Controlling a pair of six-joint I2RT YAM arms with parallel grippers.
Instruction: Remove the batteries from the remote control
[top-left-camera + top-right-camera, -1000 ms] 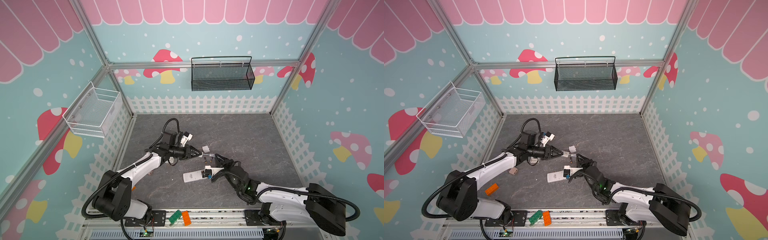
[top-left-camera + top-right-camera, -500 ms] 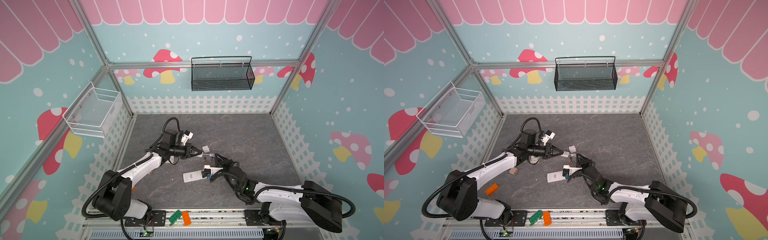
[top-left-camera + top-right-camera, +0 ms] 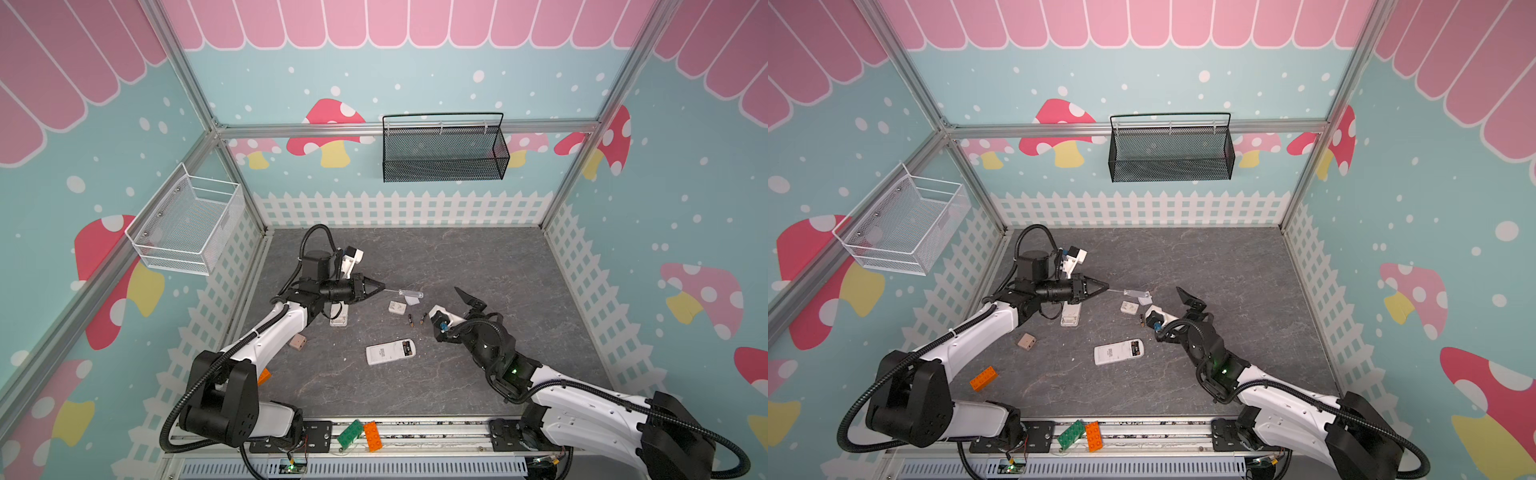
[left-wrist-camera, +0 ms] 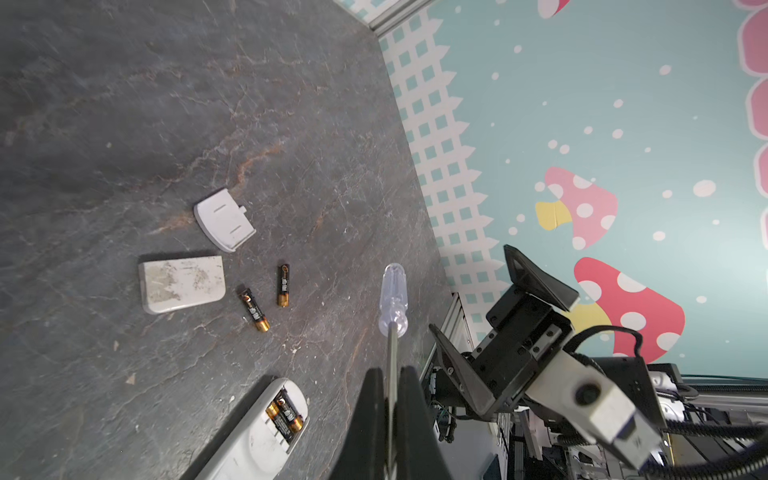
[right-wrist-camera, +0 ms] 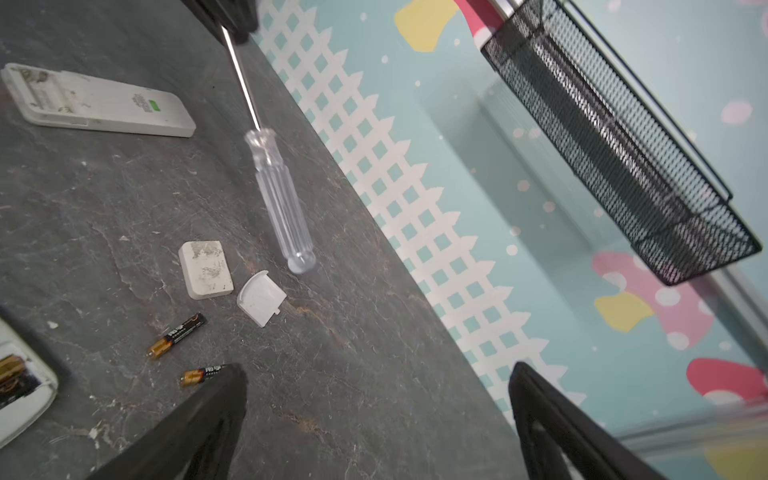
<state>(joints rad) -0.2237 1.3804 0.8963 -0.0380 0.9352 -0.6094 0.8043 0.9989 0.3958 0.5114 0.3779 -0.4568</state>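
Observation:
The white remote control (image 3: 390, 352) lies face down mid-table, its compartment uncovered with two batteries (image 4: 285, 415) inside. Two loose batteries (image 3: 410, 321) (image 3: 423, 318) lie on the table behind it; both also show in the wrist views (image 4: 254, 309) (image 5: 178, 336). My left gripper (image 4: 390, 370) is shut on the metal shaft of a clear-handled screwdriver (image 3: 411, 294), held level above the table. My right gripper (image 5: 376, 365) is open and empty, right of the loose batteries (image 3: 448, 306). One fingertip (image 5: 226, 386) overlaps the nearer battery (image 5: 199, 376) only in the right wrist view.
A second white remote (image 3: 338, 318) lies under my left arm, its compartment empty. Two white covers (image 4: 224, 224) (image 4: 183, 282) lie by the batteries. A tan block (image 3: 298, 343) and an orange brick (image 3: 983, 378) are front left. A black basket (image 3: 444, 149) hangs on the back wall.
My right gripper has opened wide and drawn back to the right, away from the remote control. The left arm has moved a little to the left and up.

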